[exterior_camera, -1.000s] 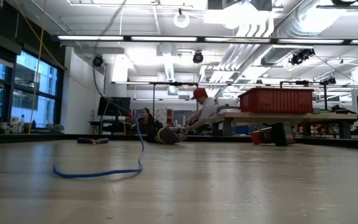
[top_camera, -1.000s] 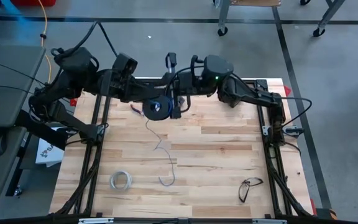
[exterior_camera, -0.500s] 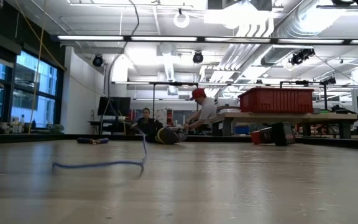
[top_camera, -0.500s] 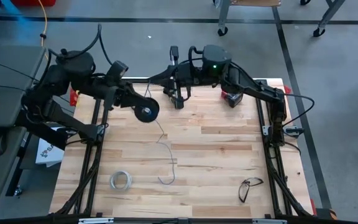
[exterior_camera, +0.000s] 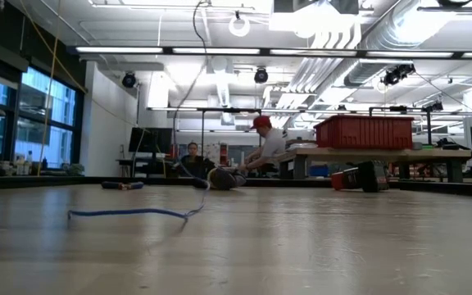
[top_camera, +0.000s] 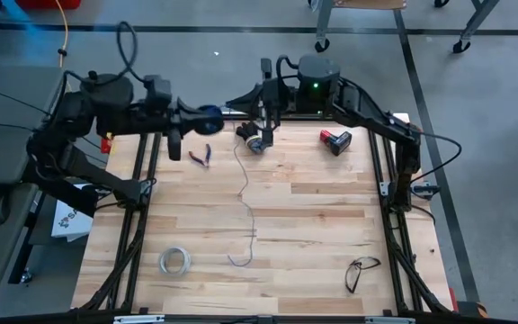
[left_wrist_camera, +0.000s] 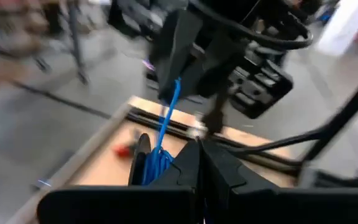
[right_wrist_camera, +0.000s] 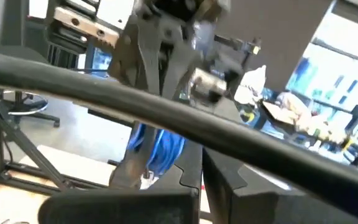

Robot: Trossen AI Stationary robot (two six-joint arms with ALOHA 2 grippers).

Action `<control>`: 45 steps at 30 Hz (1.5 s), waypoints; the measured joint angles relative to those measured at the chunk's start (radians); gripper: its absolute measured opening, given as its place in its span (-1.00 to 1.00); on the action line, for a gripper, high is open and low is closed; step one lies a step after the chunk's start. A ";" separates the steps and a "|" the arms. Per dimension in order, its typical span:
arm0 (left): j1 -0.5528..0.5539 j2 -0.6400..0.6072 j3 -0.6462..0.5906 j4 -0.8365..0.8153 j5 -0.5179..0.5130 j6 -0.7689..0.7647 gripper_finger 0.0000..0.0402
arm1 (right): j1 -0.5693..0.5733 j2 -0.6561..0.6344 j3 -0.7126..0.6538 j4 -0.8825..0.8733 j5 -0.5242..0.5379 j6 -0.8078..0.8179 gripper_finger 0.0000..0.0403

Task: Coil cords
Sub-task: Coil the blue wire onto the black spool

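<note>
The dark round spool (top_camera: 208, 114) with blue wire wound on it is at the table's far left, at my left gripper (top_camera: 190, 117), which is shut on it; it also shows in the left wrist view (left_wrist_camera: 149, 165). The thin wire (top_camera: 246, 193) runs from the spool to my right gripper (top_camera: 248, 135), which is shut on it at the far middle. From there it drops to the table. Its near end (top_camera: 241, 261) lies loose in a small curl, also seen in the low view (exterior_camera: 129, 214). My left gripper has the spool at its rim (left_wrist_camera: 143, 149), beside the shut fingers (left_wrist_camera: 219, 171); the fingers hide the exact place. They come level from the table's left. The spool is lifted clear of the table, on edge. My right gripper holds the wire (left_wrist_camera: 174, 93) a short way from the spool, between its shut fingers. The fingers come nearly level from the far right. The wire runs straight from the spool (right_wrist_camera: 160, 149) to the hold and hangs slack below it to the table.
Red-handled pliers (top_camera: 200, 157) lie near the far left. A red and black object (top_camera: 335, 140) lies at the far right. A whitish tape ring (top_camera: 175, 261) lies at the near left, glasses (top_camera: 360, 272) at the near right. The table's middle is bare wood.
My left gripper has carried the spool down and toward the table's far left edge, away from my right gripper, and has turned. The wire on the table has been drawn straighter and toward the far edge; its near curl has stayed in place.
</note>
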 joint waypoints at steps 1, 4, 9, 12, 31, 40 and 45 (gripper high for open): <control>0.000 -0.003 0.000 0.010 -0.026 0.044 -1.00 | -0.003 -0.001 0.000 -0.009 0.001 0.013 -1.00; 0.000 -0.011 0.000 0.063 -0.075 0.149 -1.00 | -0.004 -0.001 0.000 -0.014 0.006 0.037 -1.00; -0.001 -0.013 0.000 0.201 -0.050 0.239 -1.00 | -0.002 -0.003 0.001 -0.031 0.026 0.041 -1.00; -0.001 -0.019 -0.001 0.221 -0.051 0.290 -1.00 | 0.003 -0.003 0.002 -0.016 0.031 0.072 -1.00; 0.000 -0.020 0.001 0.473 -0.020 0.432 -0.99 | 0.019 -0.001 0.000 -0.111 -0.038 0.378 -0.23; 0.000 -0.019 0.001 0.516 0.018 0.429 -0.99 | 0.041 -0.001 0.000 -0.153 -0.032 0.359 -0.18; -0.001 -0.018 0.001 0.516 0.018 0.421 -0.99 | 0.043 0.000 0.000 -0.183 -0.006 0.347 -0.18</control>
